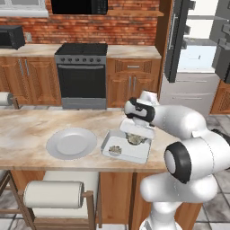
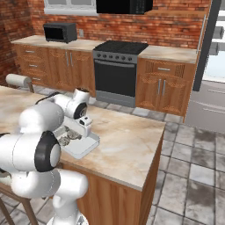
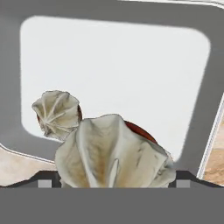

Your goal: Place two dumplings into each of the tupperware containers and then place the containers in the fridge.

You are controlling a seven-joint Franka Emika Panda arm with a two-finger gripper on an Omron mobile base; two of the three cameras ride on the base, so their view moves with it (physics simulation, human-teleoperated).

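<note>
Jaws clamped on dumpling [image 3: 114, 153] above tupperware container [image 3: 118, 61]; second dumpling [image 3: 56, 113] lies inside, just beside.

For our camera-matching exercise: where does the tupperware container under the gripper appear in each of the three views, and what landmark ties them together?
Left base view: tupperware container lies centre, right of the round white plate.
Right base view: its corner shows left of centre, beside the arm.
Hand view: its pale floor spans most of the frame.
Shared landmark: the dumpling lying inside it; it shows beside the arm in the right base view.
</note>
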